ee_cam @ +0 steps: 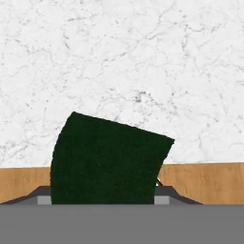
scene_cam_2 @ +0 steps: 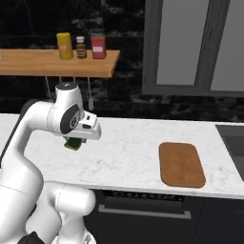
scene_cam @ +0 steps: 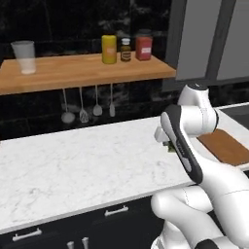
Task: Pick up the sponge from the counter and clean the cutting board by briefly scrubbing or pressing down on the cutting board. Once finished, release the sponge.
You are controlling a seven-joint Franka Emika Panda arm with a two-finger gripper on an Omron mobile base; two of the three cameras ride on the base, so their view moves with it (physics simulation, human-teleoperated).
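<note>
Gripper: the gripper (scene_cam_2: 75, 141) points down under the white hand, closed on the sponge (scene_cam_2: 74, 143); the fingertips themselves are hidden behind the block, so their closure is judged from the sponge hanging there.
Sponge: held off the counter (scene_cam_2: 128, 157), its dark green face filling the lower middle of the hand view (ee_cam: 107, 159), with a yellowish edge showing in the right base view.
Cutting board: the cutting board (scene_cam_2: 181, 163) lies flat on the counter, well apart from the gripper, off toward the sink end.
Done: the pick-up looks complete.
Left: carry the sponge across to the board, press or scrub briefly, then open the jaws and let it go.
Progress: roughly the first third, by my judgement.
</note>
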